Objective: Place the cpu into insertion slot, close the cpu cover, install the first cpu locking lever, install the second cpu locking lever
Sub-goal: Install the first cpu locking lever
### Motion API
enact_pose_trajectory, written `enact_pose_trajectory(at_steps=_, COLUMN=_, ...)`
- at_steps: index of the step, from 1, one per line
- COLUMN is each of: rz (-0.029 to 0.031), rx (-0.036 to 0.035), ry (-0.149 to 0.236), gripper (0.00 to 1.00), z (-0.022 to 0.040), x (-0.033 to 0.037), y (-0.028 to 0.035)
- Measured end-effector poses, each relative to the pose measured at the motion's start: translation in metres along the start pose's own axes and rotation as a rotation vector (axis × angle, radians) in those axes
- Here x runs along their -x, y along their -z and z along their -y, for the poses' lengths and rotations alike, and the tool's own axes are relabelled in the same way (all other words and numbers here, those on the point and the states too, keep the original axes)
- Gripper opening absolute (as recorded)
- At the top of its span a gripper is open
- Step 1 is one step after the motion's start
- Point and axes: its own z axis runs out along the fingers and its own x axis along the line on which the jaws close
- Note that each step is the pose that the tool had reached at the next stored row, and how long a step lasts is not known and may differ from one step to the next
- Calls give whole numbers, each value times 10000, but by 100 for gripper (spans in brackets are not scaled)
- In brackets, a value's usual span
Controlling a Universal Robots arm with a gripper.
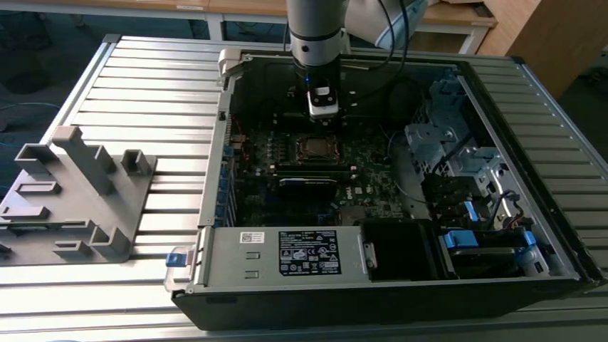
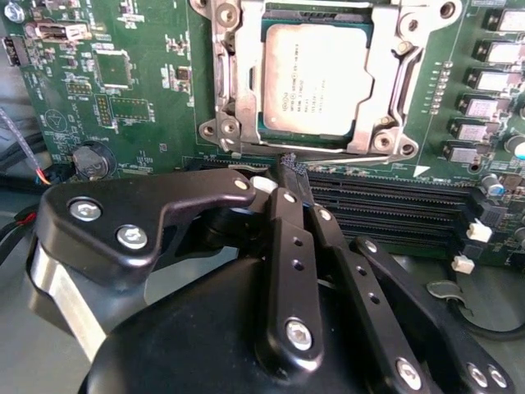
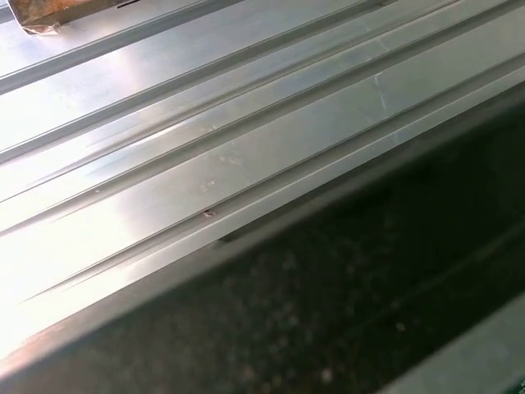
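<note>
In the second wrist view the cpu, a flat silver-grey square, lies in the insertion slot on the green board. The cpu cover, a silver frame plate, lies flat around it, and the chip shows through its window. A thin wire lever runs along the socket edge nearest my gripper. My gripper is shut, its black fingers pressed together with the tips right at that edge. In the exterior view the gripper hangs just behind the socket inside the open computer case.
Long black memory slots run beside the socket under my fingers. A round coin battery sits on the board. Drive cages and cables fill the case on the exterior view's right. A grey plastic fixture stands on the ribbed table on the exterior view's left.
</note>
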Motion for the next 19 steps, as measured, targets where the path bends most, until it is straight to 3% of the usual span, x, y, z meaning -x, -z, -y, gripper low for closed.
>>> enact_pose_trajectory(at_steps=5, rz=6, rx=-2, ry=-1, gripper=11, z=0, x=-1, y=-2)
enact_pose_trajectory(at_steps=10, rz=74, rx=-116, ry=21, gripper=11, z=1, x=-2, y=-13)
enact_pose_trajectory(at_steps=19, rz=82, rx=-129, ry=-24, gripper=11, z=-24, x=-18, y=-23)
